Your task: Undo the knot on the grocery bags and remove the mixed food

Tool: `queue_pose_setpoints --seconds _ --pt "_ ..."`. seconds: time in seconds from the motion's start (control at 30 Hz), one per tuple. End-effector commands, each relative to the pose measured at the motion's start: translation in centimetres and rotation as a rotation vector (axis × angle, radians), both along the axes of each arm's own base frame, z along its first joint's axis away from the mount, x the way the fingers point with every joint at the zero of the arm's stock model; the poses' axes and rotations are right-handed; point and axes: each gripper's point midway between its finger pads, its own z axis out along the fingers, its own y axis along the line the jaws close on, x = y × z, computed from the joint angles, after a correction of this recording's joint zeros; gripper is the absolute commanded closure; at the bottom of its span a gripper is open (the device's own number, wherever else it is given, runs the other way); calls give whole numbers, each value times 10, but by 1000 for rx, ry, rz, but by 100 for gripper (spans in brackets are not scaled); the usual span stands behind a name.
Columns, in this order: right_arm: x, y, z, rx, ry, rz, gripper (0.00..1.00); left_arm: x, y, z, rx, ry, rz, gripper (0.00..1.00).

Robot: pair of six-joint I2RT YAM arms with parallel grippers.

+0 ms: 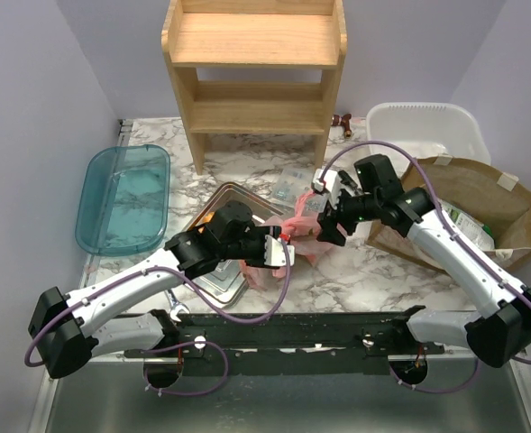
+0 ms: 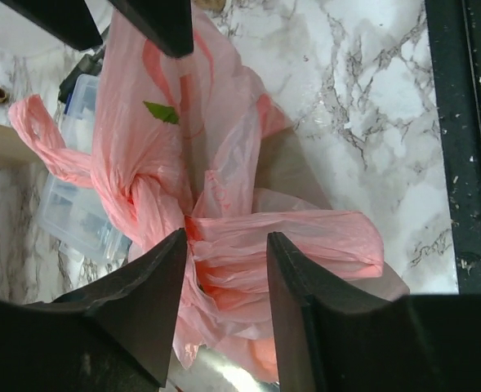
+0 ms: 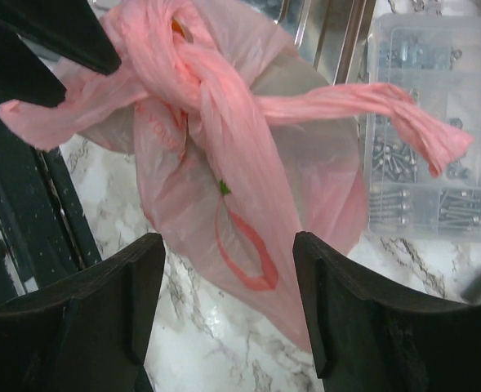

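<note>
The pink grocery bag (image 1: 299, 236) lies on the marble table between my two grippers, partly over the steel tray (image 1: 218, 280). Its knot (image 2: 152, 200) is tied, with twisted handle ends sticking out to both sides; it also shows in the right wrist view (image 3: 183, 77). My left gripper (image 2: 224, 238) is open, its fingers either side of a bunched handle end (image 2: 305, 241) just beside the knot. My right gripper (image 3: 228, 241) is open above the bag's body, holding nothing. The food is hidden inside the bag, except for a small green speck (image 2: 160, 112).
A clear parts box (image 3: 432, 147) lies just behind the bag. A brown paper bag (image 1: 468, 203) stands at the right, a white bin (image 1: 427, 126) behind it, a wooden shelf (image 1: 256, 72) at the back, and a teal lid (image 1: 125, 198) at the left.
</note>
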Motion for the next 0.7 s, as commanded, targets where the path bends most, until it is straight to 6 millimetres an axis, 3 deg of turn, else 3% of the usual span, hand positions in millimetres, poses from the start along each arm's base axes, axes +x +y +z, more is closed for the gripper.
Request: queue_pose_setpoints --seconds 0.0,0.13,0.23,0.37,0.57,0.67 --pt "23 30 14 102 -49 -2 29 13 -5 21 -64 -24 61 56" --pt "22 38 -18 62 -14 34 36 15 -4 22 -75 -30 74 55" --pt "16 33 -31 32 10 48 65 27 -2 25 -73 -27 127 55" --pt "7 31 -21 65 -7 52 96 43 -4 16 -26 -55 158 59" --pt "0 33 -14 86 14 62 99 62 -10 2 28 -98 185 60" --pt "0 29 -13 78 15 41 99 66 -9 -2 68 -85 202 75"
